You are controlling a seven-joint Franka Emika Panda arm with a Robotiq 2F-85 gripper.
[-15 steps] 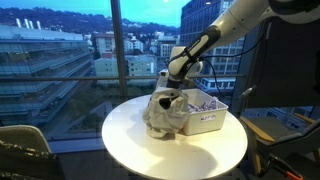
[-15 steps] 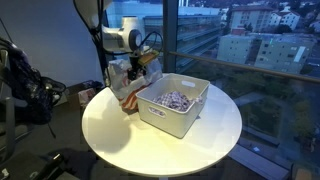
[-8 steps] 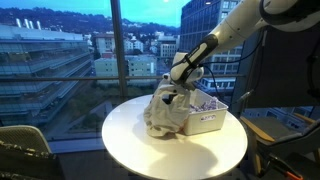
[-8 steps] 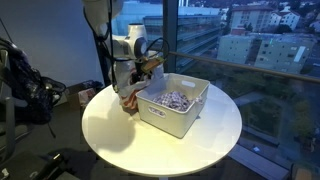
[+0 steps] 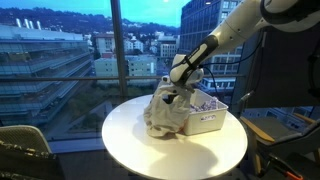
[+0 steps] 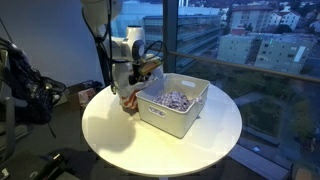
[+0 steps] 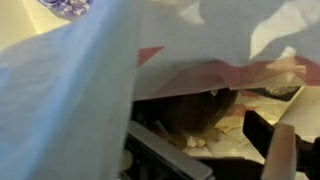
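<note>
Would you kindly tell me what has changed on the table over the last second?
The end effector came down a little onto the crumpled translucent plastic bag, then settled. Its jaws stayed open. The bag, the white rectangular plastic bin and the round white table stayed put.

In an exterior view a bin stands on the right part of the round counter. A crumpled bag lies just left of it, touching its wall. The tool hangs over the bag's far side. A patterned cloth lies in the bin. A window is behind the counter.
</note>
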